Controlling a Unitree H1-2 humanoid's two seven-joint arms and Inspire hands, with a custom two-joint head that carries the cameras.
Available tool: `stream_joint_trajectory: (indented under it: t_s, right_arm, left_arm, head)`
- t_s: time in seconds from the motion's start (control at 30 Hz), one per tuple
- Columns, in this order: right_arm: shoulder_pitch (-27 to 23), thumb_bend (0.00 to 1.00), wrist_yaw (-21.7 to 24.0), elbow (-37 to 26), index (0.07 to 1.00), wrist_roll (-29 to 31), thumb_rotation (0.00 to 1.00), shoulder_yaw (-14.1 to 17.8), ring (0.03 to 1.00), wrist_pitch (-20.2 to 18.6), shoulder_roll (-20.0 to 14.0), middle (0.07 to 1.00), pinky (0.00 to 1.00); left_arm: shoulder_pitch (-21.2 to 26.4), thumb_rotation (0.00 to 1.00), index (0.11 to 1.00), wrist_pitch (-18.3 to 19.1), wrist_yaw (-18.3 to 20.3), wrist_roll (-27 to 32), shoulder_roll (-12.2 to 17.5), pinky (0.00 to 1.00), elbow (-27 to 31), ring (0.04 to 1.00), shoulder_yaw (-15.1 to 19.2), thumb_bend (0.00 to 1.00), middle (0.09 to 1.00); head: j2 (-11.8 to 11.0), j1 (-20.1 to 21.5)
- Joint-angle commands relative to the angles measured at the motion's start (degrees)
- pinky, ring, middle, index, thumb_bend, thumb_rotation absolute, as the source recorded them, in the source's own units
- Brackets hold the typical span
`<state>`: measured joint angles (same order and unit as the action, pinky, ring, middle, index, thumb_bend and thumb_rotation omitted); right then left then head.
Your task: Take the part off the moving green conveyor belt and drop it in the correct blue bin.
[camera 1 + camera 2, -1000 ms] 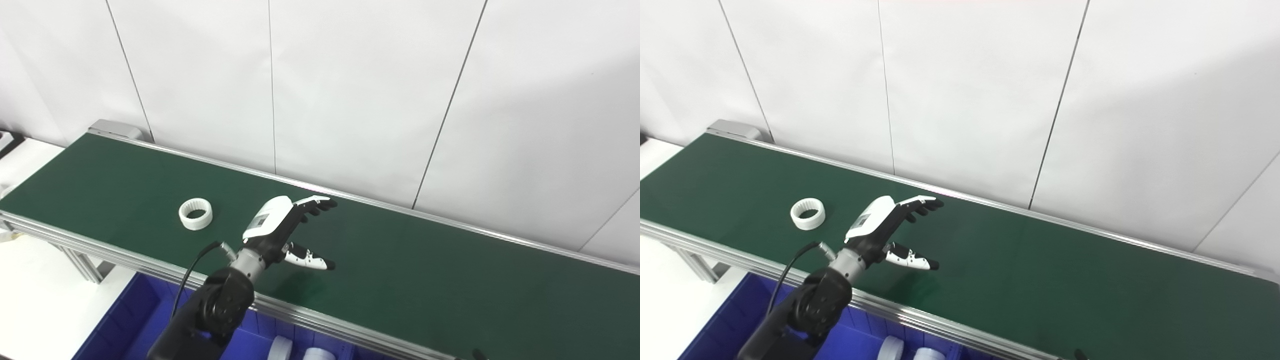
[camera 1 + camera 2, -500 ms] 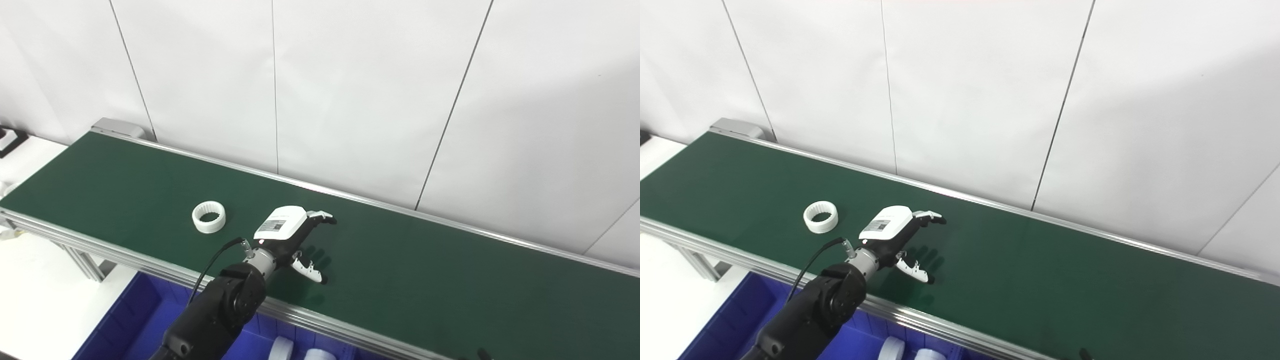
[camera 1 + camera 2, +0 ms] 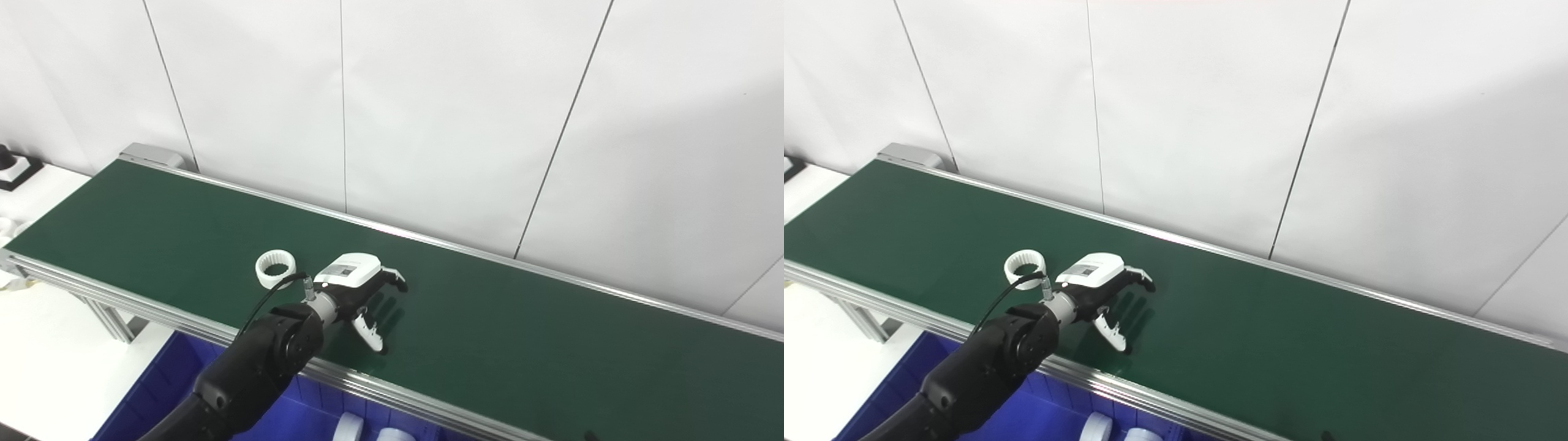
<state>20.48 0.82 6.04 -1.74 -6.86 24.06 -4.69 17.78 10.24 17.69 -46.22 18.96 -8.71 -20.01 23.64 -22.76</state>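
Left eye view shows the green conveyor belt (image 3: 184, 226) running from the upper left to the lower right, in front of a white panel wall (image 3: 429, 110). One white ring part (image 3: 275, 269) lies flat on the belt, with its hole facing up, about midway between the near and far edges. It looks to have small teeth on the inner side, but this is too small to tell well.

The left hand (image 3: 361, 293) is low over the belt, just to the right of the ring. Its fingers (image 3: 395, 280) are spread and apart from the thumb, and it holds nothing. The fingers point to the right along the belt and the thumb points down toward the near rail. Whether the fingertips touch the belt I cannot tell. A black cable (image 3: 263, 300) from the wrist passes in front of the ring, so whether the hand touches the ring is not clear; they are very near.

Below the near rail is the blue bin (image 3: 153, 392), and two white round parts (image 3: 367, 432) are partly visible inside it at the bottom edge. Only a dark fingertip of the right hand is visible at the bottom edge, right of centre.
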Motion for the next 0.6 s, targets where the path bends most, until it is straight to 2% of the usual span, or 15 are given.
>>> stream_joint_trajectory:
  t_s: [0.0, 0.07, 0.27, 0.57]
  right_arm:
    - [-0.31, 0.01, -0.31, -1.31, 0.948, -0.31, 1.00, 0.02, 0.822, 2.84, 0.51, 0.848, 0.78]
    - [-0.28, 0.03, -0.43, -1.25, 0.947, -0.46, 1.00, 0.06, 0.818, 2.86, 0.66, 0.846, 0.78]
    - [-0.24, 0.01, -0.46, -1.17, 0.944, -0.25, 1.00, -0.02, 0.815, 2.83, 0.68, 0.842, 0.78]
    - [-0.16, 0.00, -0.46, -1.03, 0.941, -0.24, 1.00, -0.12, 0.815, 2.84, 0.59, 0.839, 0.76]
  left_arm:
    - [3.50, 0.09, 0.767, 0.82, 0.90, 0.28, 1.59, 0.73, 2.70, 0.811, 0.62, 0.85, 0.828]
    - [4.53, 0.13, 0.769, 1.37, 2.78, 0.38, 2.27, 0.74, 3.08, 0.813, 0.55, 0.84, 0.826]
    - [7.41, 0.14, 0.772, 2.91, 7.63, 0.66, 3.35, 0.77, 2.52, 0.827, 0.18, 0.86, 0.843]
    - [9.00, 0.11, 0.769, 3.34, 8.30, -0.53, 3.51, 0.77, 1.32, 0.808, -0.84, 0.88, 0.822]
  head:
    - [0.04, 0.17]
    - [0.06, 0.24]
    - [0.03, 0.59]
    - [-0.11, 0.85]
